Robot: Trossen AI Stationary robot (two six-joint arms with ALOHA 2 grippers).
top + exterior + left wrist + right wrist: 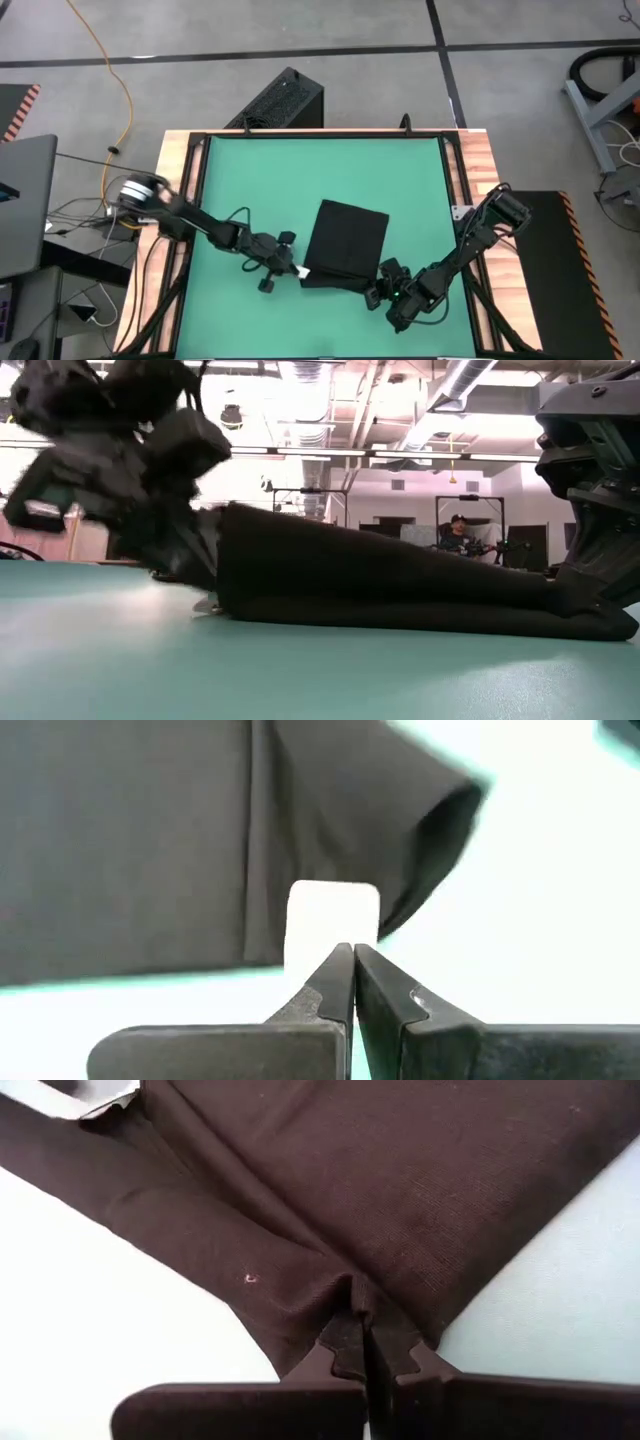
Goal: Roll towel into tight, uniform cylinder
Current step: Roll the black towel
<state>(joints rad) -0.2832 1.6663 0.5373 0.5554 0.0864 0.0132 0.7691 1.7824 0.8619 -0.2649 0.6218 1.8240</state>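
Two hands: both are at the near edge of the towel (346,243), one at each near corner.
Left hand (293,268): clenched, with its fingertips empty, the small white tag (333,923) and the towel corner just ahead of them.
Right hand (381,283): clenched on a pinch of the towel's edge, the cloth being seen gathered into a crease between its fingers (345,1342).
Towel: it is laid on the green mat (260,180) of the desk, spread away from both hands; the corner by the left hand is seen lifted in the low view, while the corner by the right hand is kept low against the mat.
Step in hand: judged to be the start of the roll, the near edge being gripped by the right hand only and already turned over into a loose first fold.
How it is done well: both corners should be raised to the same height and carried forward together, away from the hands, so that the first turn is laid straight across the cloth.
Tension: the edge between the two hands should be kept taut, so that no slack is wound in.
Risk: a grip that takes the tag alone may slip, and a lopsided first fold would be passed on to every later turn.
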